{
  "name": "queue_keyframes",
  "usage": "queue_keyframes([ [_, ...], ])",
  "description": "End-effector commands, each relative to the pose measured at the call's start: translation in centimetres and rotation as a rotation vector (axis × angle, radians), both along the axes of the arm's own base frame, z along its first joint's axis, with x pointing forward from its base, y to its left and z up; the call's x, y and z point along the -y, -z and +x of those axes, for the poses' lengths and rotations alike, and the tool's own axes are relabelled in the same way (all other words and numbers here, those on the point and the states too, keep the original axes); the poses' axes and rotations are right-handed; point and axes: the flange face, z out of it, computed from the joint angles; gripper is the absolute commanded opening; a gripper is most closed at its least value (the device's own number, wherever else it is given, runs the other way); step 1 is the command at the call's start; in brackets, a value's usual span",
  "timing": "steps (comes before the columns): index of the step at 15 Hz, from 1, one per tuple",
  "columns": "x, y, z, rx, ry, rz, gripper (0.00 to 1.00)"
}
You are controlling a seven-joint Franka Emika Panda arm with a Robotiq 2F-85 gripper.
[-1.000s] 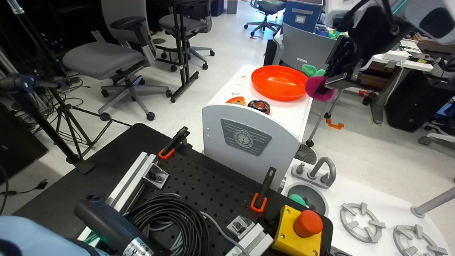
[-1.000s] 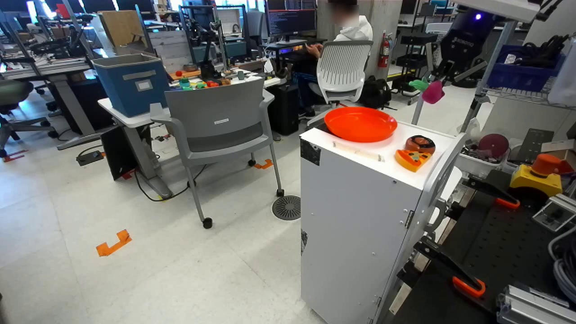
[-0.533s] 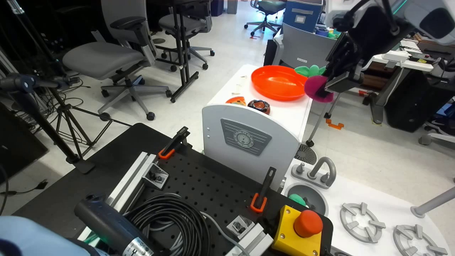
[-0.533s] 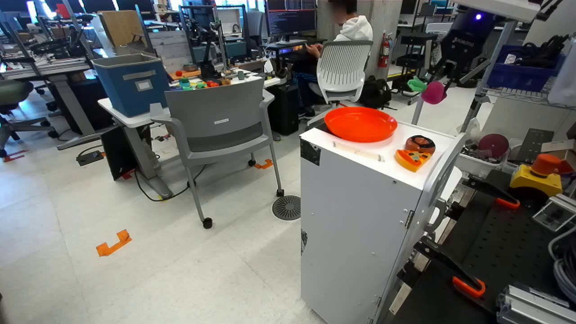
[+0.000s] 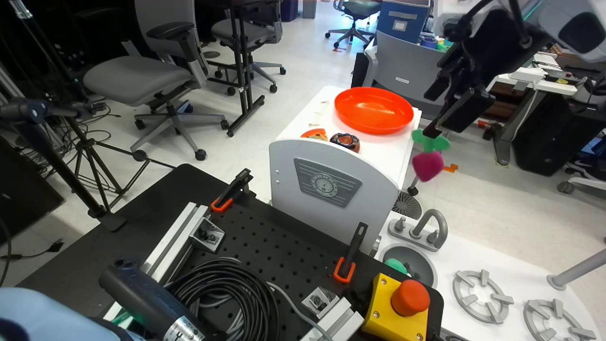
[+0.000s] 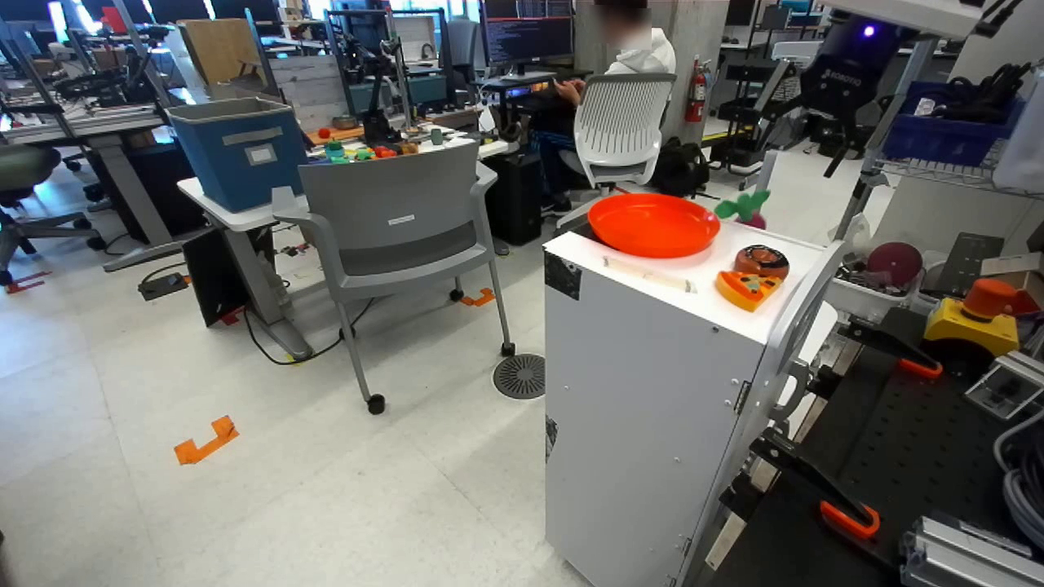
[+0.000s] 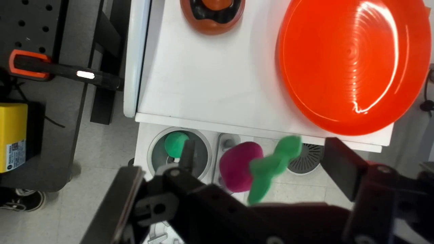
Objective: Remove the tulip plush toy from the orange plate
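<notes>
The black two-fingered pincer (image 7: 261,152) is spread wide, its fingers (image 7: 343,167) standing well apart in the lower half of the wrist view. Between them there I see the small magenta-pink tulip plush toy (image 7: 240,166), green leaves toward the right, with neither finger touching it as far as I can tell. It is loose in the air, past the edge of the white flat-topped bench (image 5: 386,148) at the upper centre in an exterior view; from that angle a dark fingertip overlaps its leaves. The bright orange round plastic plate (image 6: 652,224) lies on the bench, right of centre in an exterior view, and the toy shows just beyond it to the right, its pink part partly hidden behind the bench's far edge, below the pincer with a gap between. Lower right of the plate there are a glossy brown round item (image 6: 761,259) banded in black and, just beside it, an orange wedge (image 6: 748,289) shaped like a pizza slice. Farther out, at the lower right in an exterior view, I make out a grey round sink (image 5: 419,255) with a green rounded thing (image 5: 395,265) in it, a grey curved tap (image 5: 442,232) just above, and, at the bottom edge, a yellow box (image 5: 388,317) carrying a red round button (image 5: 410,297).
</notes>
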Motion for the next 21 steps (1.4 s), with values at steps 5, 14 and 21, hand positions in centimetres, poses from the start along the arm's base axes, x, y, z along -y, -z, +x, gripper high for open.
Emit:
queue_keyframes([
  [5, 0.19, -0.65, -0.54, -0.023, 0.0, 0.032, 1.0],
  [14, -0.13, -0.43, 0.13, -0.039, -0.016, -0.01, 1.0],
  [21, -0.02, 0.21, -0.24, -0.03, -0.012, 0.008, 1.0],
])
